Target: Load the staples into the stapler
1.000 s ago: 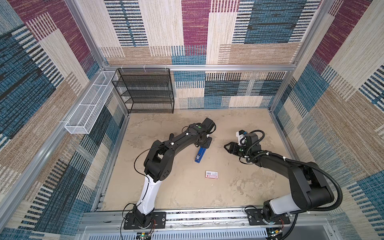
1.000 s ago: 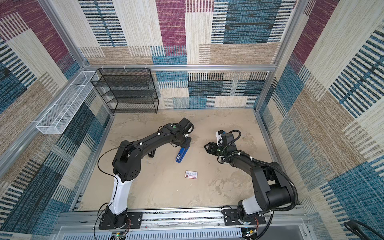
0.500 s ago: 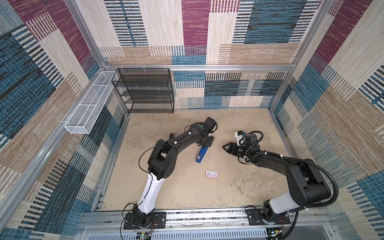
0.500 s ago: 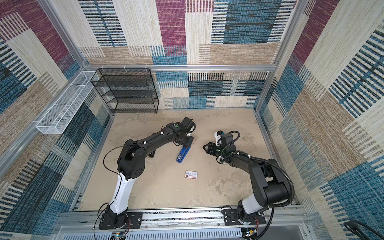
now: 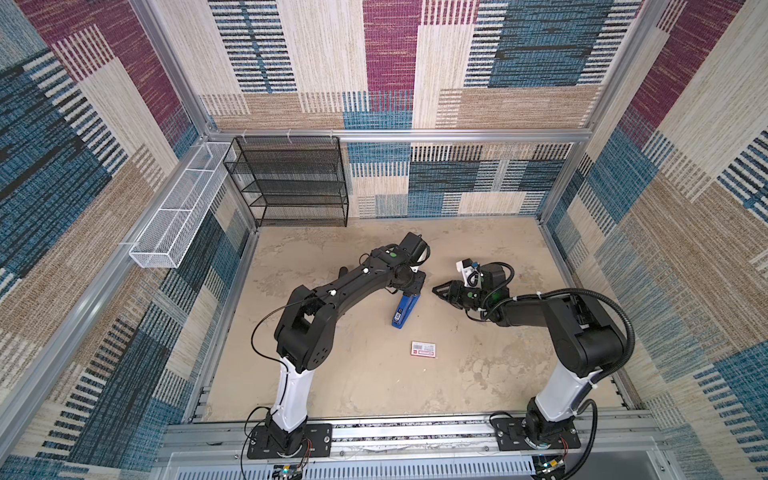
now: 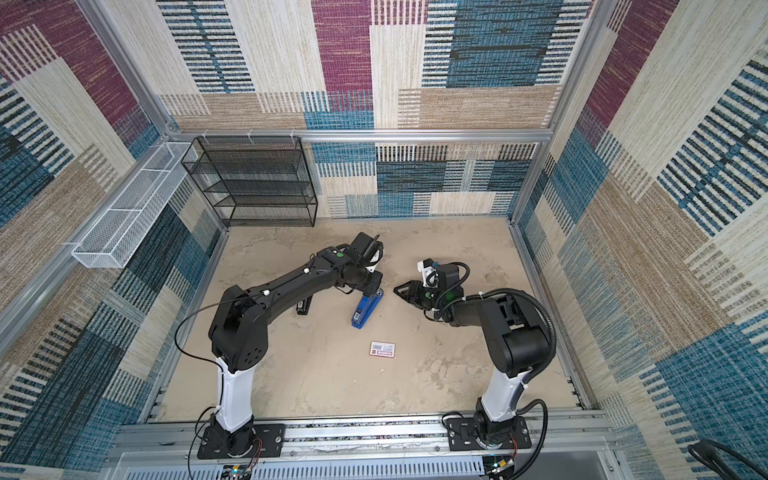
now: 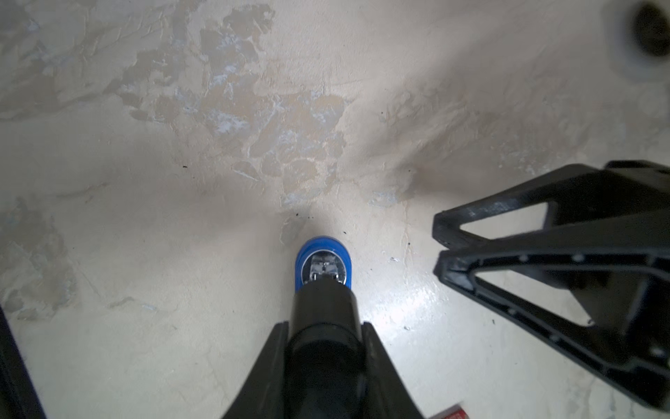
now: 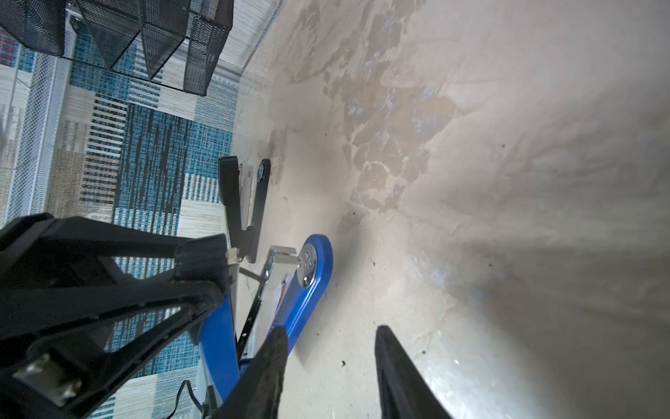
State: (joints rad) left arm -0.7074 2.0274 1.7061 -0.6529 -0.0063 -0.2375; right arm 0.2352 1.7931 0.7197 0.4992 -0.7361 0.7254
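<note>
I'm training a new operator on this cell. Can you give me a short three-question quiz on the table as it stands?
1. Which thing does the left gripper clamp? A) white-and-red barcoded card box B) blue metal stapler, opened C) black stapler
2. True or false: the right gripper holds a strip of staples.
3. How many staplers are on the beige table?
Key: 1 B. 2 False: its jaws stand open, empty. 3 Two.
</note>
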